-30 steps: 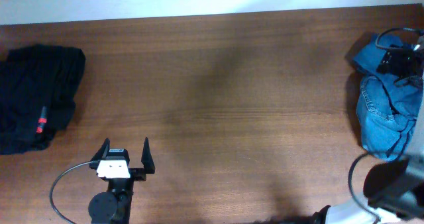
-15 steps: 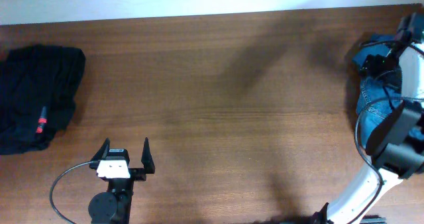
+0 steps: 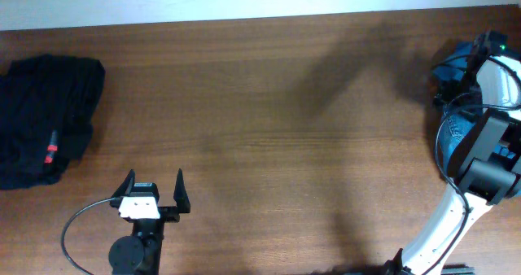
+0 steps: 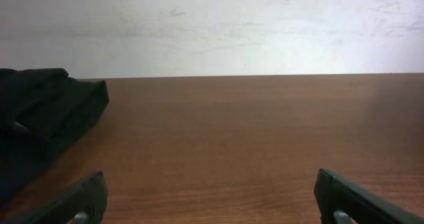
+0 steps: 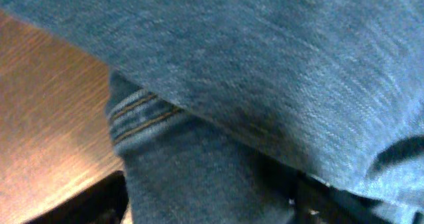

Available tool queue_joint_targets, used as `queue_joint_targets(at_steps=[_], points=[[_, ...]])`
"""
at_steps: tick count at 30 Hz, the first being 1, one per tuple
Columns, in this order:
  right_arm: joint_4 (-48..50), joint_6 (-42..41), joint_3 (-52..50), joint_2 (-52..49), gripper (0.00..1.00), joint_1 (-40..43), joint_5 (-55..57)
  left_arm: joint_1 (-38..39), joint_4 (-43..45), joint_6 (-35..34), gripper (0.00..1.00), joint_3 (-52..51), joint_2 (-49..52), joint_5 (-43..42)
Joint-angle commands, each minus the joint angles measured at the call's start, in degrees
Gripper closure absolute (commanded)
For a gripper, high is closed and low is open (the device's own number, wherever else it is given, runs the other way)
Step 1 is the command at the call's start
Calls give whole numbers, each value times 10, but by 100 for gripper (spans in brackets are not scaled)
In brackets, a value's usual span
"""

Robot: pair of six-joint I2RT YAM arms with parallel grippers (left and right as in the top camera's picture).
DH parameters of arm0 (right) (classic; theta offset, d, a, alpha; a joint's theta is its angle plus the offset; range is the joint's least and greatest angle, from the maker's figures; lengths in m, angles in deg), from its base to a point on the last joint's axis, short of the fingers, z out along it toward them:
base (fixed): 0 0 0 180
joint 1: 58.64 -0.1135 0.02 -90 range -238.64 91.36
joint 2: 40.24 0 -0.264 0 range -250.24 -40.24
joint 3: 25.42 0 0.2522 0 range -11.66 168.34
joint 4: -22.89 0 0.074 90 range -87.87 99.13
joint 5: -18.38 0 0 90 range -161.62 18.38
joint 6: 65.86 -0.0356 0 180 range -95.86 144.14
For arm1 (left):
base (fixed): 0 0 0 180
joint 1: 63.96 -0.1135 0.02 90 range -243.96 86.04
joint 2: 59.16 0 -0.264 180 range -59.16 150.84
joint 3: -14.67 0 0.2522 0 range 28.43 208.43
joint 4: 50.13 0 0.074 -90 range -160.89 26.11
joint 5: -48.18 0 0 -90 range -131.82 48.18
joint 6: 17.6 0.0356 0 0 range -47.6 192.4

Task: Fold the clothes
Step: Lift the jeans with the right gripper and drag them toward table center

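Observation:
The blue denim jeans (image 3: 450, 66) lie bunched at the table's far right edge, mostly hidden under my right arm. My right gripper (image 3: 466, 72) is pressed down into them. In the right wrist view the denim (image 5: 265, 65) fills the frame, and a seamed fold sits between the two spread fingers of that gripper (image 5: 212, 204). The fingers look open around the fold. My left gripper (image 3: 155, 185) is open and empty at the near left, and its fingers (image 4: 212, 197) hover over bare wood.
A black garment with a small red tag (image 3: 45, 116) lies at the far left edge, also visible in the left wrist view (image 4: 40, 118). A pale wall runs along the table's back edge. The wooden table (image 3: 269, 128) stretches between the two arms.
My right arm was already over the jeans and has now come down, its gripper lowered into the denim. The left arm has not moved.

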Motion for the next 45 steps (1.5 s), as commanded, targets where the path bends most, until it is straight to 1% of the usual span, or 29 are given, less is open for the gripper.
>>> queue_joint_targets(at_steps=[1,2,3,4,5,8,10,14,18,23,24,27,29,31,39,43,45], points=[[-3,-14,10,-7,44,-3,8,-2,0,9,1,-3,-5,-7],[-5,-14,10,-7,54,-3,6,-2,0,9,1,-3,-5,-7],[-7,-14,11,-7,75,-3,6,-2,0,9,1,-3,-5,-7],[-12,-14,13,-5,89,-3,6,-2,0,9,1,-3,-5,-7],[-19,-18,19,-2,96,-3,2,-2,0,9,1,-3,-5,-7],[-47,-18,54,13,96,-7,-24,-2,0,9,1,-3,-5,-7],[-78,-15,95,28,96,-16,-32,-2,0,9,1,-3,-5,-7],[-157,27,225,57,96,-45,-77,-2,0,9,1,-3,-5,-7],[-212,85,386,83,96,-70,-242,-2,0,9,1,-3,-5,-7],[-238,93,581,106,96,-66,-423,-2,0,9,0,-3,-5,-7],[-238,100,608,108,96,-66,-449,-2,0,9,1,-3,-5,-7],[-248,155,672,120,96,-66,-537,-2,0,9,1,-3,-5,-7],[-248,163,695,133,96,-66,-598,-2,0,9,1,-3,-5,-7],[-239,163,702,143,96,-67,-628,-2,0,9,1,-3,-5,-7],[-233,163,702,151,96,-72,-628,-2,0,9,1,-3,-5,-7],[-246,194,702,151,96,-70,-628,-2,0,9,1,-3,-5,-7],[-250,195,702,151,96,-63,-626,-2,0,9,0,-3,-5,-7]])
